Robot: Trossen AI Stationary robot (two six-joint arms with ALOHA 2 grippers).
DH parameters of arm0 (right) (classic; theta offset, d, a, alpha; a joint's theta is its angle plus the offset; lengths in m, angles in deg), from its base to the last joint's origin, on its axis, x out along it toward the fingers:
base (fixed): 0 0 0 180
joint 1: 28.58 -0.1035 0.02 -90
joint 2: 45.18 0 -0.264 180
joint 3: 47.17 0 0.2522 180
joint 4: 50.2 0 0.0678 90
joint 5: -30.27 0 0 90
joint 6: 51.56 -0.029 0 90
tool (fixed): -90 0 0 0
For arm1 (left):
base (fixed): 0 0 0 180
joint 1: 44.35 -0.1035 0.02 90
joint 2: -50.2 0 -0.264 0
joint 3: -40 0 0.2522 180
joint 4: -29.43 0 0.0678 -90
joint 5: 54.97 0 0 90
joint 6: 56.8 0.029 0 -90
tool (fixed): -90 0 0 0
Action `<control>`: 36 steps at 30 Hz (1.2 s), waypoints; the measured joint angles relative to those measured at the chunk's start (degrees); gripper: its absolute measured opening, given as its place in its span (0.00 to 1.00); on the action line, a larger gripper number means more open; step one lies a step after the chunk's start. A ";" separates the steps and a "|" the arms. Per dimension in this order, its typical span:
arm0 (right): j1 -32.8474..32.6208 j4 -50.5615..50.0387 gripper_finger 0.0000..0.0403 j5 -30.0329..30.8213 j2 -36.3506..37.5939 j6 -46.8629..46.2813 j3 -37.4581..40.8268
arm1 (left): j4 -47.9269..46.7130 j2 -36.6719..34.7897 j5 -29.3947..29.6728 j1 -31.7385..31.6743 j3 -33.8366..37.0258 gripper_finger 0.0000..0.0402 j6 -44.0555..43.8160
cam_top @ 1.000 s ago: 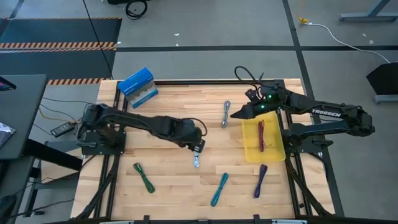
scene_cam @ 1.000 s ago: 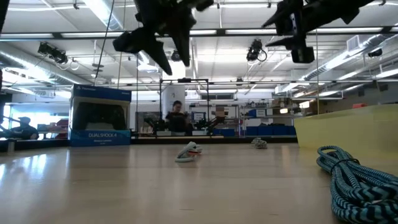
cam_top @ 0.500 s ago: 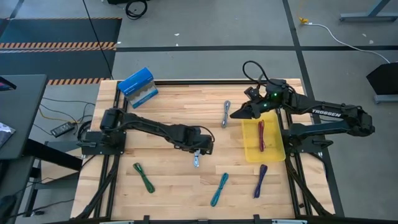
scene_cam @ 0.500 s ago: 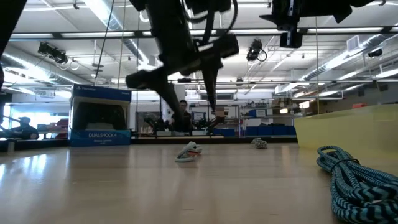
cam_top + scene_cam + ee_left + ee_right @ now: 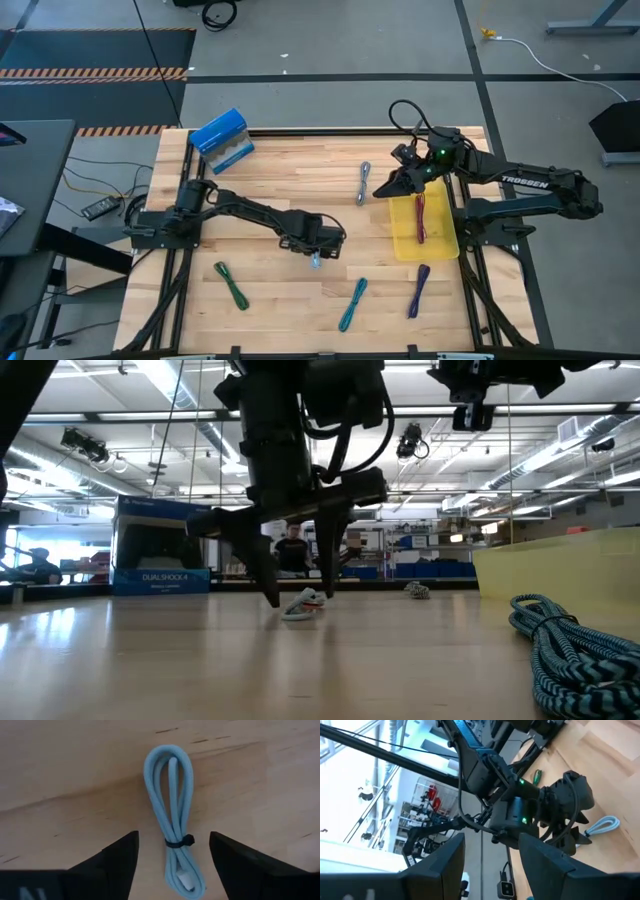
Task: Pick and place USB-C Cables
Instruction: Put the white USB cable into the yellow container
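The work surface is a pale wooden table (image 5: 280, 175) on a dark frame, set on grey concrete with black-and-orange hazard striping at the high view's 10 o'clock corner. In the low view the room behind is a workshop hall with strip lights, shelving and a person (image 5: 292, 548) far off behind the table.

On the table, a blue box (image 5: 222, 138) sits at 10 o'clock near the far edge, and a yellow tray (image 5: 404, 243) lies at 3 o'clock with the maroon cable (image 5: 421, 218) inside it. The grey cable (image 5: 363, 183) lies just beside the tray's left side, toward 1 o'clock from centre. Along the near edge lie the green cable (image 5: 231, 285) at 7 o'clock, the teal cable (image 5: 352, 305) at 6 o'clock and the purple cable (image 5: 418, 291) at 5 o'clock, all well apart with bare wood between them.

The left gripper (image 5: 172, 857) is low at the table's centre, its fingers spread on either side of the pale blue cable (image 5: 173, 817), which lies flat on the wood, not pinched. The right gripper (image 5: 384, 184) hangs above the tray's far-left corner, fingers spread and holding nothing.
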 joint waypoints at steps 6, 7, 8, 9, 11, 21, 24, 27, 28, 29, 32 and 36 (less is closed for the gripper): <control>0.00 -0.32 0.48 -1.66 -0.02 -1.06 0.02 | -0.07 -0.02 1.16 -0.19 0.00 0.39 0.25; 0.00 -0.31 0.48 -1.67 -0.02 -1.21 0.02 | -0.07 -0.02 1.16 -0.26 0.00 0.35 0.67; 0.00 -0.30 0.48 -1.67 -0.02 -1.46 0.02 | -0.06 -0.02 1.16 -0.40 0.00 0.31 1.37; 0.00 -0.28 0.48 -1.67 -0.02 -1.78 0.02 | -0.03 -0.02 1.19 -0.46 0.00 0.27 1.86; 0.00 -0.30 0.48 -1.65 -0.02 -2.44 0.02 | -0.14 -0.02 1.27 -0.55 0.00 0.20 3.08; 0.00 -0.28 0.48 -1.67 -0.04 -4.06 0.02 | -0.38 -1.08 -2.06 -1.96 0.00 0.01 11.25; 0.00 -0.28 0.48 -1.67 -0.04 -4.06 0.02 | -0.87 -2.07 -2.16 -2.38 0.00 0.02 13.28; 0.00 -0.28 0.48 -1.65 -0.02 -4.26 0.04 | -0.91 -2.71 -2.30 -2.43 -0.02 0.01 13.71; 0.00 -0.26 0.48 -1.67 -0.02 -4.29 0.04 | -1.25 -2.97 -2.51 -2.43 0.00 0.01 13.91; 0.00 -0.28 0.48 -1.67 0.00 -4.45 0.04 | -1.54 -3.30 -2.69 -2.43 0.04 0.01 14.14; 0.00 -0.23 0.48 -1.85 0.00 -4.48 0.07 | -0.95 -5.43 -2.82 -2.43 0.02 0.01 15.20; 0.29 -0.28 0.48 -1.98 0.00 -4.31 0.07 | -1.91 -9.34 -1.13 -2.84 0.02 0.00 15.64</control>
